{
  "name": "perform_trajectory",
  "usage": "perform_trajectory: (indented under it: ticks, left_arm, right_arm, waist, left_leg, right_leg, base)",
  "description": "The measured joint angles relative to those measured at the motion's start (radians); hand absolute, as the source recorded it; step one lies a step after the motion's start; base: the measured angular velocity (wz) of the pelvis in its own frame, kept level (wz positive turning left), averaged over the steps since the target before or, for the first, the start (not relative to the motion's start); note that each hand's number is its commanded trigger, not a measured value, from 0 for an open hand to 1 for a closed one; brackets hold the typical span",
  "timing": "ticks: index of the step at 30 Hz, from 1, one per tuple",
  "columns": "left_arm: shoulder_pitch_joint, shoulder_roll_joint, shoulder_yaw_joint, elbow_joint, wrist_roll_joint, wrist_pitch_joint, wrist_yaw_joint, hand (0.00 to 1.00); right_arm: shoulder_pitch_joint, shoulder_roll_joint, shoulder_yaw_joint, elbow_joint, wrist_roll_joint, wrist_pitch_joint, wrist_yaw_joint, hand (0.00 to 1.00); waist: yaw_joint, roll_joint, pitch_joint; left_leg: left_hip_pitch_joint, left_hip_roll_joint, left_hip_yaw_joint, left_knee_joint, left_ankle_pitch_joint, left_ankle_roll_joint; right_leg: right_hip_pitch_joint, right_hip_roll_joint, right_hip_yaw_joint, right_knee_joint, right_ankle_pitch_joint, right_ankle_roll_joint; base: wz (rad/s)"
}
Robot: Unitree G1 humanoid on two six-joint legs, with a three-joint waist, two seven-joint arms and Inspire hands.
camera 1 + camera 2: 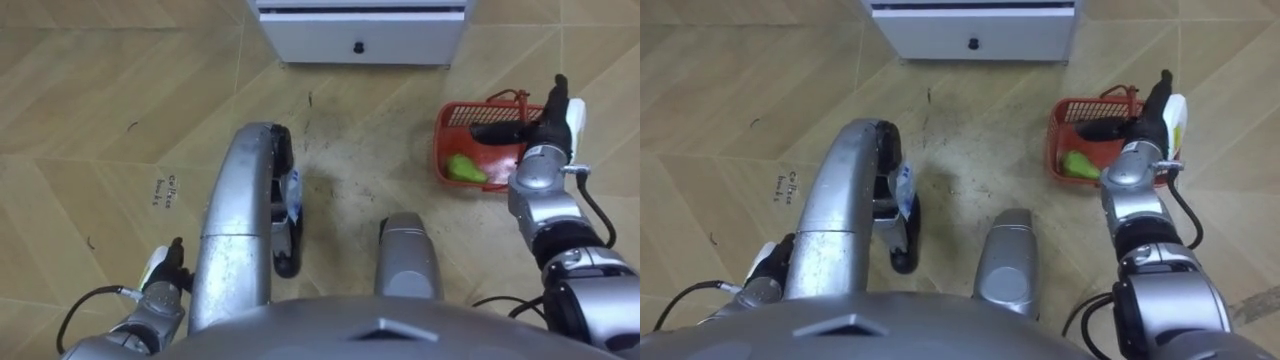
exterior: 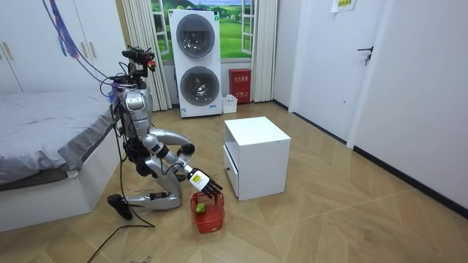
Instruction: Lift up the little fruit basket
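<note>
Red basket [image 1: 455, 120], far right on floor, holding green fruit [image 1: 463, 168]; right hand [image 1: 541, 125] above it, fingers [image 1: 495, 130] straight; left hand [image 1: 165, 282] near left.

- Red plastic mesh basket [image 1: 462, 116]: red all over, open lattice pattern on its walls.
- Pear-shaped fruit [image 1: 464, 169]: pale green.
- Boxy white cabinet [image 1: 400, 40]: small black knob [image 1: 358, 47].
- Wooden floor [image 1: 90, 90]: tan, herringbone pattern.
- Right hand [image 1: 553, 112]: black.
</note>
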Motion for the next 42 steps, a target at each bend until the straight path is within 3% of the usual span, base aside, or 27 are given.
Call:
perform_trajectory:
  ticks: [9, 17, 24, 25, 26, 27, 42]
  left_arm:
    - [0.0, -0.002, 0.0, 0.0, 0.001, 0.0, 0.0, 0.0]
    - [-0.03, -0.003, 0.01, 0.006, 0.001, 0.009, -0.03, 0.0]
    - [-0.043, -0.003, 0.01, 0.021, 0.001, 0.015, -0.05, 0.0]
    - [-0.048, -0.003, 0.011, 0.022, 0.001, 0.019, -0.052, 0.0]
    - [-0.054, -0.003, 0.011, 0.028, 0.001, 0.02, -0.057, 0.0]
    - [-0.059, -0.003, 0.011, 0.035, 0.001, 0.021, -0.062, 0.0]
    - [-0.098, 0.0, 0.043, 0.048, 0.001, 0.049, -0.13, 0.0]
  right_arm:
    - [-0.004, -0.004, -0.001, 0.048, 0.022, -0.001, 0.021, 0.0]
    - [-0.028, -0.012, -0.001, 0.189, 0.088, 0.002, 0.103, 0.0]
    - [-0.028, -0.036, -0.001, 0.264, 0.189, 0.015, 0.157, 0.0]
    - [-0.029, -0.037, -0.001, 0.272, 0.207, 0.015, 0.17, 0.76]
    - [-0.029, -0.037, 0.0, 0.282, 0.224, 0.015, 0.181, 0.92]
    - [-0.029, -0.038, -0.001, 0.289, 0.233, 0.015, 0.187, 1.0]
    - [-0.049, -0.036, 0.023, 0.35, 0.296, 0.057, 0.287, 1.0]
  waist:
    - [0.011, 0.005, 0.0012]
    - [0.049, 0.004, 0.0019]
    - [0.056, 0.001, 0.0041]
    - [0.056, 0.0, 0.0045]
    - [0.058, 0.0, 0.0046]
    - [0.06, 0.0, 0.0048]
    - [0.08, -0.005, 0.0108]
  left_leg:
    - [-0.01, -0.006, 0.002, 0.001, 0.002, -0.003]
    - [-0.015, -0.008, -0.004, 0.01, 0.002, -0.003]
    - [-0.018, -0.008, -0.006, 0.013, 0.002, -0.003]
    - [-0.018, -0.006, -0.006, 0.013, 0.002, -0.003]
    - [-0.017, -0.005, -0.006, 0.014, 0.002, -0.003]
    - [-0.017, -0.005, -0.007, 0.014, 0.002, -0.003]
    - [-0.02, 0.015, -0.012, 0.017, 0.002, -0.003]
  right_leg:
    - [-0.004, -0.005, -0.003, 0.0, 0.0, 0.0]
    - [0.002, -0.001, -0.016, 0.0, 0.0, 0.001]
    - [0.003, -0.002, -0.026, 0.0, 0.0, 0.001]
    - [0.002, -0.001, -0.025, 0.0, 0.0, 0.001]
    - [0.001, 0.0, -0.024, 0.0, -0.001, 0.001]
    - [0.0, 0.0, -0.025, 0.0, -0.001, 0.001]
    - [-0.008, 0.026, -0.024, 0.002, -0.003, 0.005]
  base:
    - [0.01]
    - [0.01]
    - [0.02]
    - [0.0]
    - [0.0]
    - [0.0]
    - [0.0]
